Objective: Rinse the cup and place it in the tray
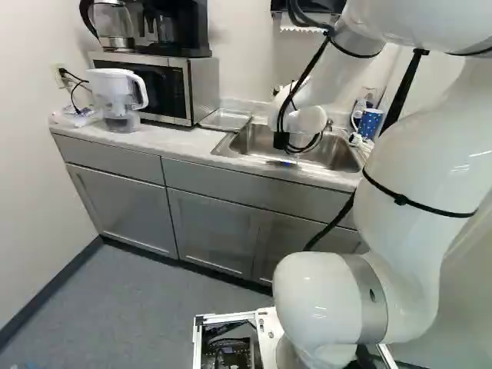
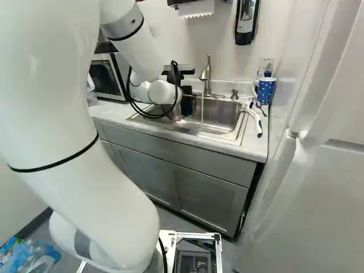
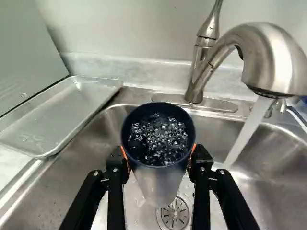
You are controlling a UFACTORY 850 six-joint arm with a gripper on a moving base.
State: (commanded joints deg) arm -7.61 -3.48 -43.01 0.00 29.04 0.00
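Navy over grey, with polka dots nearby.
Your cup (image 3: 160, 184) shows a dark navy rim over a grey lower body, with orange pads (image 3: 125, 159) at its sides; take ahead as twelve, and from it the tray (image 3: 57, 115) is silver at ten o'clock, the faucet (image 3: 280, 57) brushed silver at two. At two o'clock in your right base view, a blue mug (image 2: 266, 91) wears white dots; the cabinets (image 2: 199, 193) are plain grey.

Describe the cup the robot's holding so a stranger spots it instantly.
Find the steel sink under the running faucet. Above its drain, held between black fingers, is the cup, dark-rimmed, greyish lower down and holding bubbly water. Unlike the spotted blue mug on the counter, it's plain and shows no handle.
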